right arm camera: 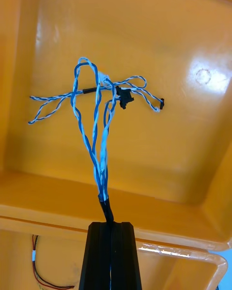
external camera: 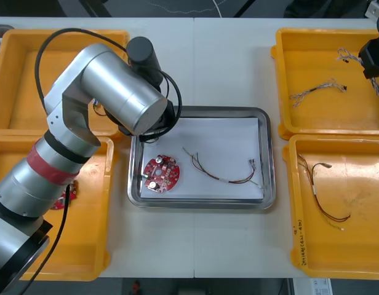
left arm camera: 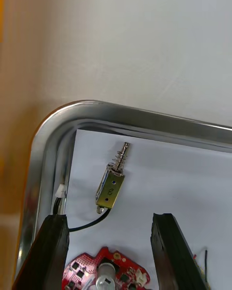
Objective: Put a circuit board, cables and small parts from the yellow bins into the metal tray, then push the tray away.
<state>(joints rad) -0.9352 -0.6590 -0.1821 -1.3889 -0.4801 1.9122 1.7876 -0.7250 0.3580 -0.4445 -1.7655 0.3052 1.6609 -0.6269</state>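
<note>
Looks like the right end effector (right arm camera: 110, 226) is clamped on the blue-white cable (right arm camera: 99, 125) over the far-right yellow bin (external camera: 319, 61). I'd clear the rim before swinging to the metal tray (external camera: 268, 153), where the left end effector (left arm camera: 108, 217) gapes wide.

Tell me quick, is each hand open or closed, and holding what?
Left hand: open, empty, above the small metal part in the metal tray.
Right hand: closed on the blue and white cable, over a yellow bin.

Left arm (external camera: 109, 86) overhangs metal tray (external camera: 271, 161) at its left end; right end lies open.
</note>
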